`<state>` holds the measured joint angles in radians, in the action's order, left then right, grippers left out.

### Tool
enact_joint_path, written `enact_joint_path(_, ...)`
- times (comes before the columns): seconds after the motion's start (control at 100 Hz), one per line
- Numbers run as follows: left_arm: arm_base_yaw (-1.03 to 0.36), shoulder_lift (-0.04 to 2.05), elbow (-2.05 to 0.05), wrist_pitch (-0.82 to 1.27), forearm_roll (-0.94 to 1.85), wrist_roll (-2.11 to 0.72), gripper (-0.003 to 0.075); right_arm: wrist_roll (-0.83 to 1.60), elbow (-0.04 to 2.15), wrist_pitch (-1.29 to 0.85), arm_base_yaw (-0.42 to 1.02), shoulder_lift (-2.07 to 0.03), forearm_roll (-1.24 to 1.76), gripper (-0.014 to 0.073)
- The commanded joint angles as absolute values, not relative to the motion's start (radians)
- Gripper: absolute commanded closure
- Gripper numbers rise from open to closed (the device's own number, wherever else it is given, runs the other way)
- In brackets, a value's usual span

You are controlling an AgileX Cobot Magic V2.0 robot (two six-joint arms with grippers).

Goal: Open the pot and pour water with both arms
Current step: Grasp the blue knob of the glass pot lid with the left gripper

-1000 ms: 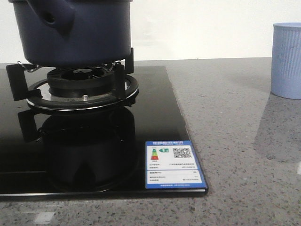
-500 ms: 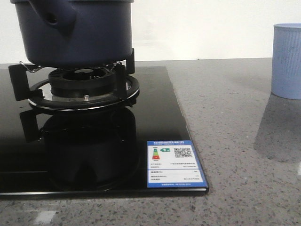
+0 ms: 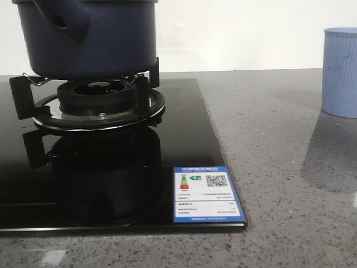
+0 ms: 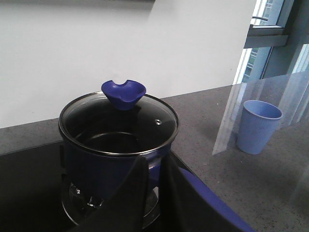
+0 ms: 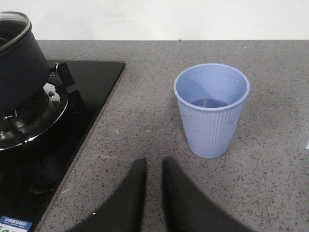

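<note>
The dark navy pot (image 3: 95,39) stands on the burner grate (image 3: 97,103) at the far left, its hollow side stub (image 3: 67,22) free. A glass lid (image 4: 140,118) with a blue knob (image 4: 123,93) covers it. My left gripper (image 4: 155,162) hangs just short of the pot's (image 4: 96,164) side, below the rim, its fingers close together and holding nothing. My right gripper (image 5: 154,162) hovers over the counter, shut and empty, a short way from the pale blue ribbed cup (image 5: 211,111). Neither gripper shows in the front view.
A black glass hob (image 3: 184,139) with a blue energy label (image 3: 206,192) lies on the speckled grey counter (image 3: 279,167). The cup (image 3: 340,72) stands at the far right of it, apart from the hob. A white wall runs behind.
The whole front view shifted a few pixels to the right a second ago and has been still since. Pot and cup keep their places.
</note>
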<state>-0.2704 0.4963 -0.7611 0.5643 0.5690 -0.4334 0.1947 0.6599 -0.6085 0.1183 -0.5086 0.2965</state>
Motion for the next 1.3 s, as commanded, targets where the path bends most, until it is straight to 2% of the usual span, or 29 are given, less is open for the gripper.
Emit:
enact_joint_path(0.0, -0.282, 0.533, -0.795, 0.469, 0.62, -0.435, 0.0547, 0.213, 0.695, -0.54, 0.119, -0.521, 0.297, 0.0312)
enact_joint_path(0.04, -0.282, 0.546, -0.795, 0.46, 0.637, -0.442, 0.0457, 0.213, 0.695, -0.54, 0.119, -0.521, 0.297, 0.0183)
enact_joint_path(0.11, -0.282, 0.57, -0.795, 0.456, 0.669, -0.449, 0.03, 0.213, 0.695, -0.54, 0.119, -0.521, 0.297, 0.0032)
enact_joint_path(0.14, -0.282, 0.585, -0.795, 0.454, 0.683, -0.468, 0.0241, 0.213, 0.695, -0.538, 0.119, -0.521, 0.297, 0.0002)
enact_joint_path(0.19, -0.282, 0.605, -0.795, 0.454, 0.713, -0.495, 0.0204, 0.213, 0.695, -0.538, 0.119, -0.521, 0.297, -0.0009)
enact_joint_path(0.37, -0.282, 0.726, -0.795, 0.443, 0.949, -0.756, 0.023, 0.213, 0.695, -0.54, 0.119, -0.521, 0.297, -0.0008)
enact_joint_path(0.6, -0.282, 0.898, -0.831, 0.384, 1.137, -0.977, 0.021, 0.213, 0.695, -0.554, 0.119, -0.519, 0.297, -0.0007)
enact_joint_path(0.74, -0.282, 1.001, -0.901, 0.395, 1.14, -1.014, 0.0139, 0.213, 0.695, -0.554, 0.119, -0.519, 0.297, -0.0007)
enact_joint_path(1.29, -0.282, 1.285, -1.129, 0.477, 1.139, -1.018, 0.0138, 0.213, 0.695, -0.554, 0.119, -0.519, 0.297, -0.0007)
